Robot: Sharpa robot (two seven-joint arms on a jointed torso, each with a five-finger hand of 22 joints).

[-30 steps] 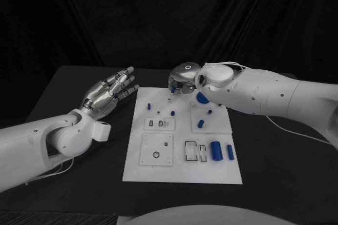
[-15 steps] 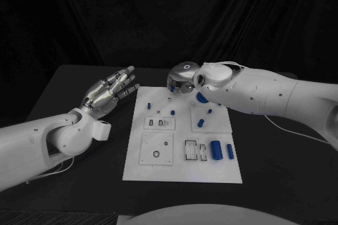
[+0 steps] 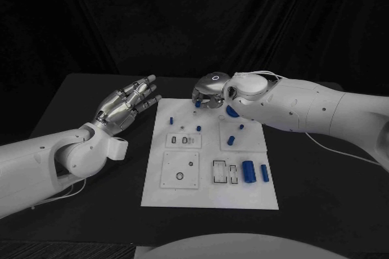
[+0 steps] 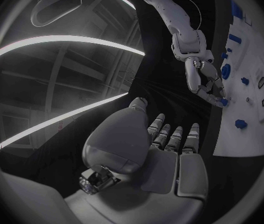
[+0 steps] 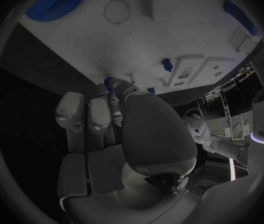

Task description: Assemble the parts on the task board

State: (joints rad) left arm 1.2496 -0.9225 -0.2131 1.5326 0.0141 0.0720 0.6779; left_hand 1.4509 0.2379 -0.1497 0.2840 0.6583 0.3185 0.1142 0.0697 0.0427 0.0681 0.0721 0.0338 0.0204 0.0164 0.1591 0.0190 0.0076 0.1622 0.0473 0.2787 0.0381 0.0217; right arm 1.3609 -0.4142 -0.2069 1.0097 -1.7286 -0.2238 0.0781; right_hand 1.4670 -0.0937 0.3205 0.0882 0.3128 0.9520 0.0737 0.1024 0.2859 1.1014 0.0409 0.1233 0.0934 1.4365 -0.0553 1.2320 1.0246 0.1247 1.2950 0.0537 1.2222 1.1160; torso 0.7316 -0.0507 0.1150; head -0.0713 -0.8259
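Task board — far edge hidden by right robot hand (grip unclear).

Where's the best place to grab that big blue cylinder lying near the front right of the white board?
Probably pinch the big blue cylinder across its round sides at mid-length, coming straight down from above. It lies flat on the white board, a thinner blue rod close beside it, so fingers should stay narrow.

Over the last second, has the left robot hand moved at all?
No. The left robot hand hangs open in the same spot beside the task board's far left corner, fingers spread as before.
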